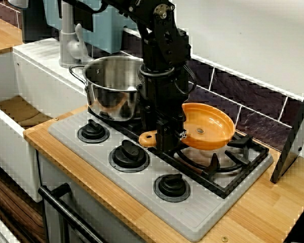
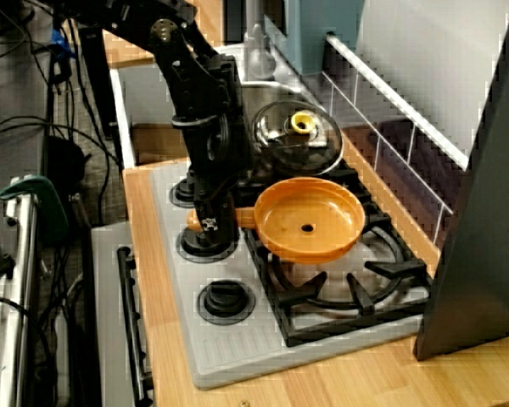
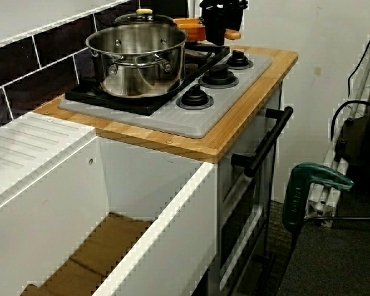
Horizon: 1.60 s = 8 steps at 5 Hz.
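In the view from the stove's front, my black gripper [image 1: 164, 139] is shut on the handle of an orange pan [image 1: 209, 126], which hangs slightly tilted over the right burner grate [image 1: 228, 162]. The view from above shows the gripper [image 2: 210, 222] at the handle's end and the pan [image 2: 310, 220] just over the grate. A steel pot [image 1: 114, 86] stands directly behind and left of the arm. From the sink side, the gripper [image 3: 221, 28] and a bit of the orange handle [image 3: 232, 34] show beyond the pot [image 3: 139, 58].
Three black knobs [image 1: 128, 154] line the grey stove top's front. A glass lid with a yellow knob [image 2: 295, 136] sits by the pot on the wall side. A white sink [image 3: 142, 203] lies left of the stove, a tap [image 1: 71, 40] behind it. A dark panel [image 2: 483, 212] leans at the right.
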Motion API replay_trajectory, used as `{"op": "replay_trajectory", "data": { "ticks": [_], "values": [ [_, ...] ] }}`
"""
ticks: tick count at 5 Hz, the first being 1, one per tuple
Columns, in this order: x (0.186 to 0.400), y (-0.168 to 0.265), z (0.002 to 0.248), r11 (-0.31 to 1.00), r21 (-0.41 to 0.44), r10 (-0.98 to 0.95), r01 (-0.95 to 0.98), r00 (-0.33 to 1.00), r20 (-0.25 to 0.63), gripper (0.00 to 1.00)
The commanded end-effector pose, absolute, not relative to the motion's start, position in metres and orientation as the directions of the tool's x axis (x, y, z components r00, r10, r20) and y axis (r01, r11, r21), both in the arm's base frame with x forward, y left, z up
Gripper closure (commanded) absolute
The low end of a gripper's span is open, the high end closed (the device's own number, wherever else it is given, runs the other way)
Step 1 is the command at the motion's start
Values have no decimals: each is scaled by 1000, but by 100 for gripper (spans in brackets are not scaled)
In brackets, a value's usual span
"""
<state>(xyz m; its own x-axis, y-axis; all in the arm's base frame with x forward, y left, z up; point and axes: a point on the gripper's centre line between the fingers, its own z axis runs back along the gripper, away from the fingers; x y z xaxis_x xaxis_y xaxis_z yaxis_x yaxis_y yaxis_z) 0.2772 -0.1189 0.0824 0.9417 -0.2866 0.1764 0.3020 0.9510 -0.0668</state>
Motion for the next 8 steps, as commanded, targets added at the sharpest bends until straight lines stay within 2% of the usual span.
{"op": "replay_trajectory", "data": {
  "ticks": [1,5,8],
  "values": [
    [285,-123,119,943,-90,-287,320,920,267,100],
    [284,-104,166,939,-148,-254,311,916,309,100],
    [289,-68,190,953,-175,-177,247,923,342,100]
  ]
}}
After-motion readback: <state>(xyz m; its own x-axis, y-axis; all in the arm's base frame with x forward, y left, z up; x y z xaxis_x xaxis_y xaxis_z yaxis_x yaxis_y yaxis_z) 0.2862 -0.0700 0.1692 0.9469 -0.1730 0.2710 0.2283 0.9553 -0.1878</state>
